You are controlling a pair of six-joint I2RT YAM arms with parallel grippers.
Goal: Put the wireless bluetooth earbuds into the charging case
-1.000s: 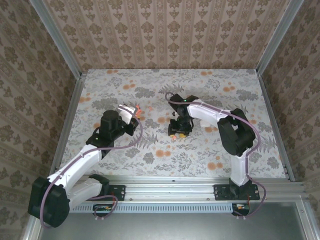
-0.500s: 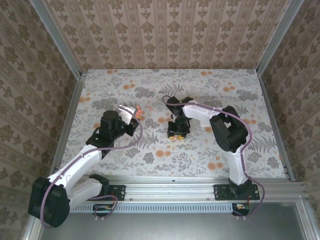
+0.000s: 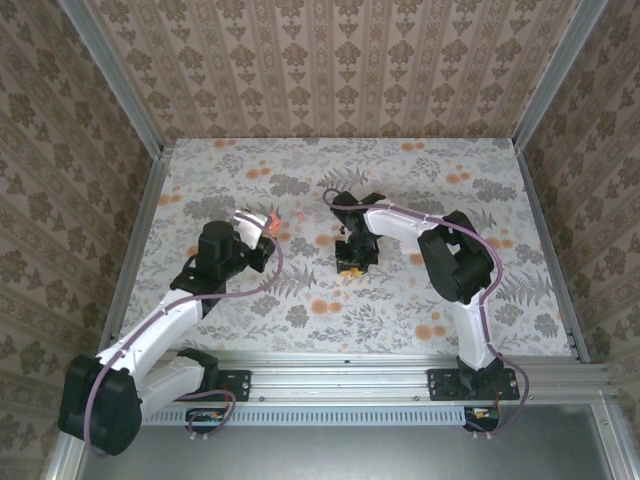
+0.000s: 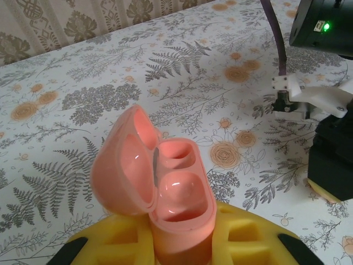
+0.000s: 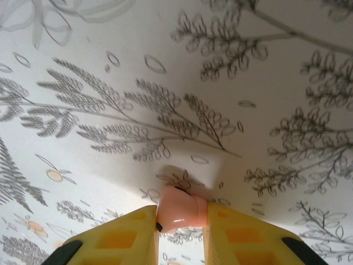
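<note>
My right gripper (image 5: 181,222) points straight down at the table (image 5: 165,83) near the middle of the scene. Its fingers (image 5: 129,234) are narrowed onto a pink bud (image 5: 181,208), touching it on both sides. My left gripper (image 4: 182,245), to the left and well apart, is clamped tight on the pink case (image 4: 179,212), which stands upright with its lid (image 4: 124,165) swung open.

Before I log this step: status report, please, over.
Left gripper shut on open coral-pink charging case. Right gripper pinching coral-pink earbud on table. Nothing in the way.
</note>
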